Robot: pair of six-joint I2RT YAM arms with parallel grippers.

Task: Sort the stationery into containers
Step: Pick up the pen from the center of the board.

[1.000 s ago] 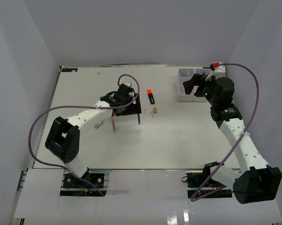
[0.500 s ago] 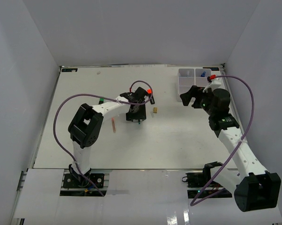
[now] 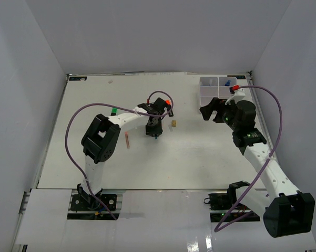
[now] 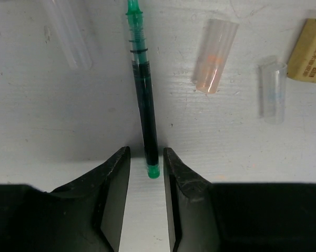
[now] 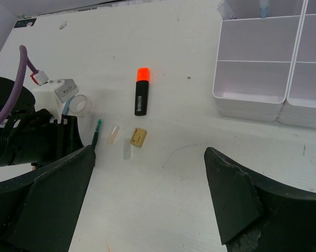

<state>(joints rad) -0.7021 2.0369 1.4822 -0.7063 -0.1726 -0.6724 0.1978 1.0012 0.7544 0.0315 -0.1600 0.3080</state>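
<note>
A thin dark pen with green ends [image 4: 146,100] lies on the table. Its near end sits between the fingertips of my left gripper [image 4: 146,155]. The jaws stand narrow on either side of it, with a slim gap on each side, so the gripper is open. From above, the left gripper [image 3: 154,131] points down at the pen [image 3: 155,137]. My right gripper [image 3: 213,111] hovers wide open and empty near the white containers [image 3: 210,94]. In the right wrist view, the containers [image 5: 252,68] show at top right and the right gripper [image 5: 150,199] holds nothing.
An orange-capped black marker [image 5: 141,97], a tan block [image 5: 139,137], two clear caps [image 4: 214,55] and a clear tape ring [image 5: 81,105] lie round the pen. A pink stick [image 3: 127,140] and a green-capped marker [image 3: 113,112] lie to the left. A blue-capped item [image 5: 264,8] stands in a compartment.
My left arm came down to the green-ended pen and narrowed its jaws round it. The right gripper drew back a little from the containers.
</note>
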